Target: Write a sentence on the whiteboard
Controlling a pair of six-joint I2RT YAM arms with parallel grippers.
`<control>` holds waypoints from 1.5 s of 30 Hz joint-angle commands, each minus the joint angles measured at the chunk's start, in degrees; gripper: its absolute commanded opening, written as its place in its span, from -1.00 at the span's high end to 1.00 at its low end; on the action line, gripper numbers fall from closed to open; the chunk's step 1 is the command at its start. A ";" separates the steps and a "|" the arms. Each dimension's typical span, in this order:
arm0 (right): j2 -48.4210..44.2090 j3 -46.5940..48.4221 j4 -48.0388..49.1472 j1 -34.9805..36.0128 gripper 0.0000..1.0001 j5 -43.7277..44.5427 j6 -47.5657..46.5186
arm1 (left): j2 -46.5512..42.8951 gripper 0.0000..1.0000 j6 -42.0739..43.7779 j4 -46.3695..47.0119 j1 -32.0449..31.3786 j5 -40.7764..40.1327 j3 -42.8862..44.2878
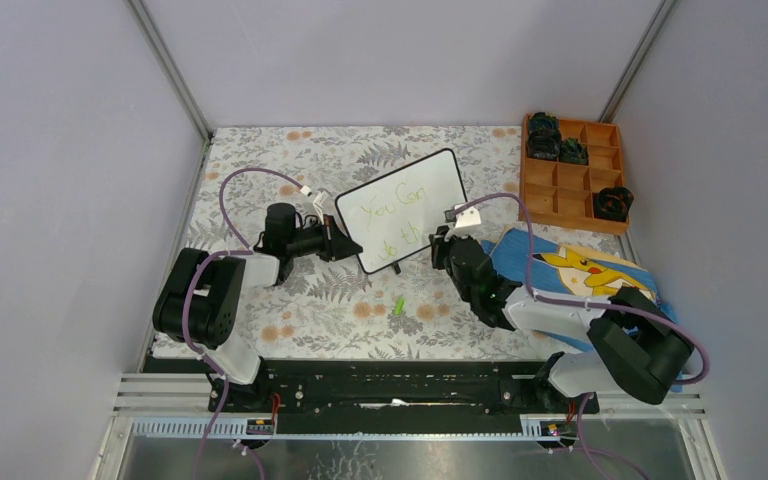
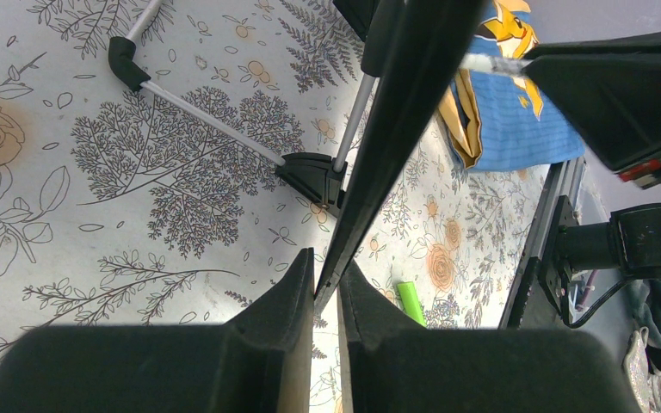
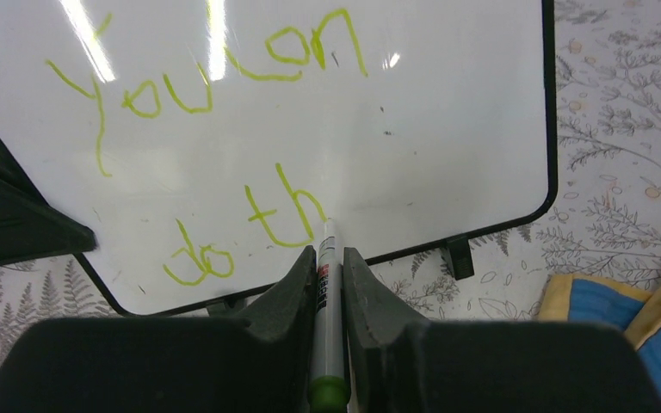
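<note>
1. The whiteboard (image 1: 422,185) stands near the middle of the flowered tablecloth (image 1: 290,160), between the two arms and turned at an angle. It has a white face, rounded corners, a thin black frame and small black feet along its lower edge.
2. The sentence (image 3: 198,86) is thin light-green handwriting in two lines. It reads "You Can" above and "do th" below, so the last word is not yet complete.
3. The left gripper (image 2: 327,288) is clenched on the board's left edge. Its wrist view shows the black frame edge-on, pinched between the fingers.
4. The right gripper (image 3: 329,262) grasps a marker (image 3: 328,284) with a pale barrel and a green rear end. The tip touches the board just after the "h".
5. A small green cylinder (image 1: 398,306) lies on the cloth in front of the board, apart from both grippers.
6. A wooden tray (image 1: 572,205) with compartments sits at the far right corner. Dark round items (image 1: 543,140) fill its far-left compartments and another sits in a near-right one. The other compartments show bare wood. The items are too small to identify.
7. A blue cloth (image 1: 520,260) with a yellow cartoon figure lies under the right arm, near the tray.
</note>
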 commanded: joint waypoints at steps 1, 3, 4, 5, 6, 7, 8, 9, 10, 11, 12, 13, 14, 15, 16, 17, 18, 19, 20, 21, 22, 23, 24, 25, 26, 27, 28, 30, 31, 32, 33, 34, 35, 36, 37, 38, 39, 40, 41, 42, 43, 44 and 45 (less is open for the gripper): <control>-4.65 0.47 3.58 -0.67 1.00 2.11 -0.82 | 1.74 1.00 1.81 -5.34 -0.32 -5.36 -0.05; -4.67 0.78 4.84 -0.67 1.00 2.13 -1.50 | 1.68 1.00 1.92 -5.34 -0.37 -5.35 -0.07; -4.56 1.13 5.36 -0.77 1.00 2.19 -1.80 | 1.62 1.00 1.87 -5.34 -0.35 -5.35 -0.05; -4.28 1.39 5.87 -0.71 1.00 2.18 -1.91 | 1.57 1.00 1.88 -5.34 -0.40 -5.36 -0.10; -3.93 1.73 6.16 -0.79 1.00 2.10 -2.00 | 1.59 1.00 1.88 -5.34 -0.45 -5.42 -0.18; -3.54 2.01 6.48 -0.78 1.00 2.10 -2.14 | 1.59 1.00 1.88 -5.34 -0.46 -5.45 -0.18; -3.07 2.25 6.84 -0.83 1.00 2.07 -2.04 | 1.61 1.00 1.88 -5.39 -0.46 -5.43 -0.12; -2.75 2.56 7.14 -0.85 1.00 2.05 -2.03 | 1.59 1.00 1.88 -5.43 -0.40 -5.48 -0.06; -2.40 2.70 7.50 -0.90 1.00 1.96 -1.99 | 1.57 1.00 1.88 -5.43 -0.43 -5.43 -0.05; -1.97 2.98 7.71 -0.95 1.00 1.97 -1.90 | 1.62 1.00 1.88 -5.43 -0.46 -5.43 -0.05; -1.62 3.13 7.88 -0.99 1.00 1.90 -1.94 | 1.66 1.00 1.88 -5.45 -0.46 -5.43 -0.05; -1.26 3.37 8.12 -1.05 1.00 1.93 -1.93 | 1.72 1.00 1.88 -5.44 -0.46 -5.43 -0.05; -0.98 3.50 8.41 -1.10 1.00 1.83 -1.99 | 1.71 1.00 1.88 -5.43 -0.45 -5.43 -0.13; -0.55 3.71 8.56 -1.14 1.00 1.73 -1.97 | 1.67 1.00 1.88 -5.43 -0.41 -5.43 -0.06; -0.29 3.90 8.61 -1.21 1.00 1.64 -1.95 | 1.71 1.00 1.88 -5.43 -0.46 -5.50 -0.09; 0.07 4.00 8.72 -1.30 1.00 1.57 -1.94 | 1.72 1.00 1.88 -5.48 -0.44 -5.51 -0.06; 0.42 4.23 8.81 -1.33 1.00 1.57 -1.99 | 1.73 1.00 1.88 -5.58 -0.46 -5.51 0.02; 0.69 4.37 8.87 -1.46 1.00 1.55 -1.99 | 1.74 1.00 1.91 -5.65 -0.45 -5.54 0.02; 0.96 4.48 9.04 -1.54 1.00 1.61 -2.03 | 1.74 1.00 1.91 -5.68 -0.46 -5.52 0.03; 1.27 4.57 9.20 -1.70 1.00 1.53 -2.03 | 1.74 1.00 1.89 -5.69 -0.46 -5.56 0.04; 1.49 4.63 9.34 -1.84 1.00 1.43 -2.03 | 1.74 1.00 1.91 -5.70 -0.42 -5.54 0.04; 1.67 4.73 9.37 -1.95 1.00 1.41 -2.03 | 1.74 1.00 1.89 -5.70 -0.46 -5.61 0.03; 1.86 4.82 9.40 -1.97 1.00 1.31 -1.95 | 1.73 1.00 1.88 -5.77 -0.46 -5.60 0.03; 2.04 4.87 9.46 -2.12 1.00 1.22 -1.94 | 1.76 1.00 1.88 -5.77 -0.46 -5.59 0.11; 2.38 4.93 9.45 -2.25 1.00 1.24 -1.94 | 1.74 1.00 1.88 -5.78 -0.51 -5.60 0.05; 2.49 4.87 9.57 -2.37 1.00 1.20 -1.88 | 1.76 1.00 1.88 -5.78 -0.52 -5.61 0.07; 2.60 4.83 9.68 -2.52 1.00 1.12 -1.79 | 1.76 1.00 1.88 -5.78 -0.54 -5.56 0.12; 2.84 4.82 9.84 -2.78 1.00 0.73 -1.68 | 1.78 1.00 1.97 -5.78 -0.49 -5.61 0.06; 2.99 4.84 9.93 -2.88 1.00 0.46 -1.57 | 1.82 1.00 1.97 -5.81 -0.47 -5.60 0.12; 3.12 4.78 9.97 -2.92 1.00 0.39 -1.54 | 1.83 1.00 1.97 -5.81 -0.42 -5.58 0.12; 3.27 4.84 10.04 -3.01 1.00 0.27 -1.51 | 1.83 1.00 1.97 -5.81 -0.53 -5.60 0.12; 3.32 4.76 10.06 -3.03 1.00 0.19 -1.43 | 1.82 1.00 1.97 -5.86 -0.48 -5.60 0.10; 3.42 4.69 10.09 -3.02 1.00 0.13 -1.34 | 1.85 1.00 1.97 -5.87 -0.46 -5.59 0.07; 3.50 4.66 10.07 -3.10 1.00 -0.02 -1.20 | 1.81 1.00 1.97 -5.87 -0.50 -5.56 0.05; 3.61 4.55 10.06 -3.10 1.00 -0.11 -1.16 | 1.87 1.00 1.97 -5.87 -0.48 -5.59 0.07; 3.60 4.51 9.92 -3.06 1.00 -0.15 -1.20 | 1.83 1.00 1.97 -5.87 -0.49 -5.65 0.08; 3.59 4.50 9.85 -3.10 1.00 -0.33 -1.07 | 1.83 1.00 1.97 -5.83 -0.47 -5.65 0.11; 3.59 4.33 9.73 -3.10 1.00 -0.38 -1.02 | 1.87 1.00 1.97 -5.86 -0.54 -5.56 0.12; 3.59 4.23 9.59 -3.11 1.00 -0.43 -0.92 | 1.83 1.00 1.97 -5.87 -0.46 -5.61 0.08; 3.61 4.11 9.43 -3.11 1.00 -0.45 -0.80 | 1.79 1.00 1.97 -5.81 -0.47 -5.60 0.10; 3.52 4.06 9.25 -3.11 1.00 -0.45 -0.66 | 1.78 1.00 1.97 -5.86 -0.52 -5.65 0.10; 3.44 3.97 9.07 -3.06 1.00 -0.47 -0.56 | 1.78 1.00 1.97 -5.87 -0.55 -5.61 0.10; 3.34 3.80 8.95 -3.10 1.00 -0.55 -0.47 | 1.82 1.00 1.97 -5.87 -0.55 -5.60 0.11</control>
